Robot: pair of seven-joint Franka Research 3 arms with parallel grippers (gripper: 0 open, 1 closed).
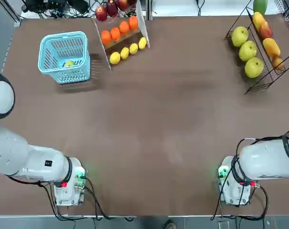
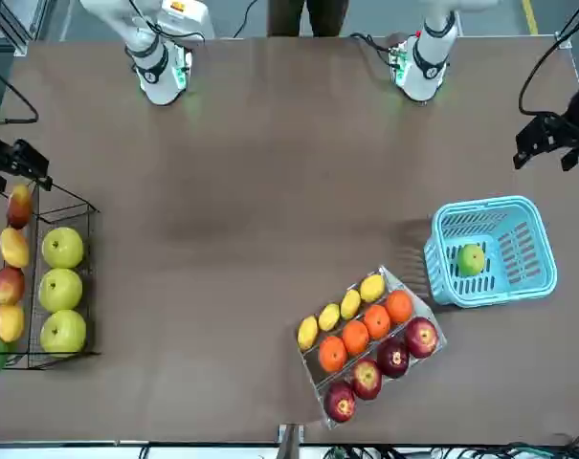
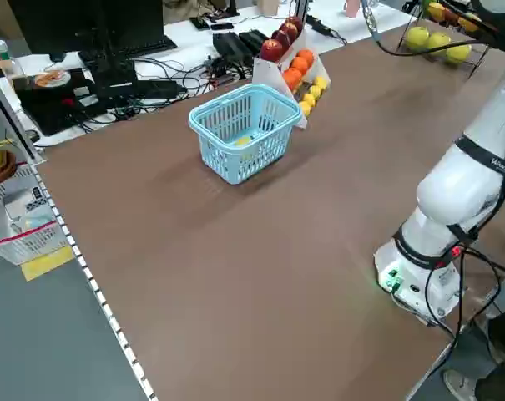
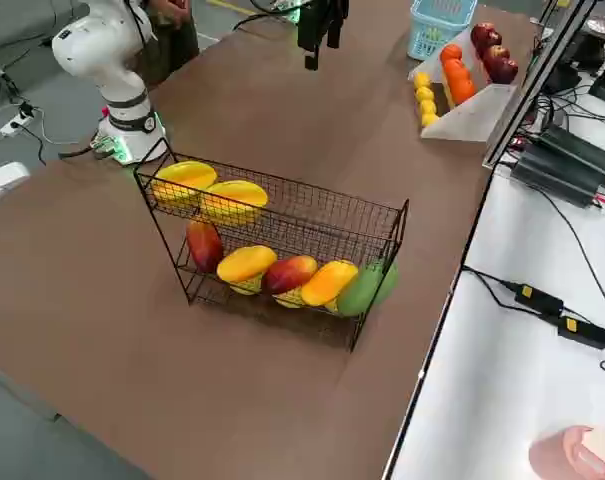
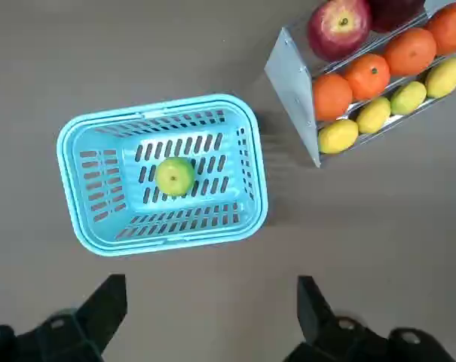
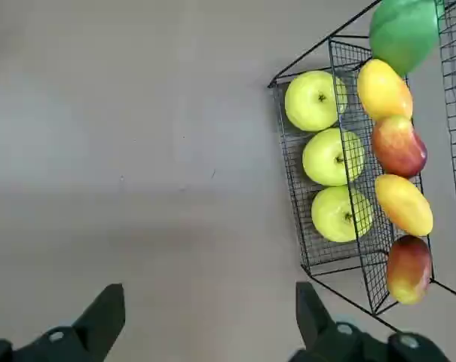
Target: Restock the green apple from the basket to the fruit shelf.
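With twelve o'clock being set away from the robot, the green apple (image 5: pixel 175 177) is being held in the basket (image 5: pixel 84 202), near the middle of its floor. The light-blue basket is being supported by the brown surface (image 1: pixel 149 129) toward eleven o'clock. Just beside it, at its two o'clock, a clear stepped stand (image 1: pixel 106 46) is being filled by lemons (image 5: pixel 338 136), oranges (image 5: pixel 411 52) and red apples (image 5: pixel 338 29). Well apart, toward the surface's two o'clock, the fruit shelf (image 6: pixel 292 170) is being occupied by three yellow-green apples (image 6: pixel 333 157) in a row, with mangoes (image 6: pixel 404 205) and a green fruit (image 6: pixel 403 32) being borne on another tier. The left claw (image 5: pixel 212 290) is being held wide and empty, high above the surface, on the basket's six-o'clock side. The right claw (image 6: pixel 211 292) is also being kept wide, nothing being gripped, raised on the shelf's seven-o'clock side. Beyond the surface's six-o'clock edge, a person's legs (image 2: pixel 324 16) are being shown between the arms.
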